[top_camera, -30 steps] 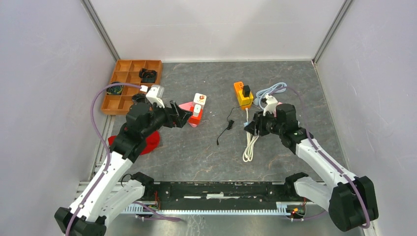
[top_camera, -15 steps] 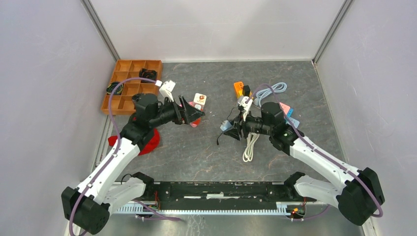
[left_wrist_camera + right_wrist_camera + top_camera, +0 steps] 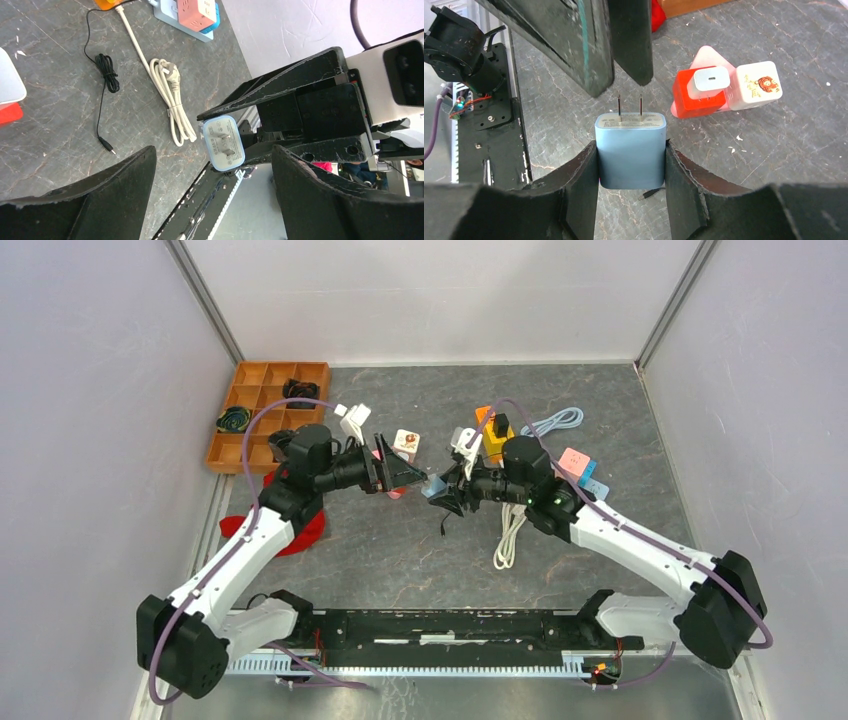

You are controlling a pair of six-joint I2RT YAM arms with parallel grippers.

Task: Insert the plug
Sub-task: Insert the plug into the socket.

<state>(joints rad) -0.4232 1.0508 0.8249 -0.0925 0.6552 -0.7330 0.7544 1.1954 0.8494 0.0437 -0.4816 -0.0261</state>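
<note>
Blue plug (image 3: 631,150) clamped in my right hand (image 3: 631,159), prongs facing my left hand (image 3: 212,151), spread wide; handover likely next.

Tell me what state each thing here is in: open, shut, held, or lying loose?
left end effector, open and empty.
right end effector, shut on the blue plug.
blue plug, held, prongs bare, pointing toward the left end effector.
white cable, bundled, lying loose.
black cable, loose, tip unplugged.
</note>
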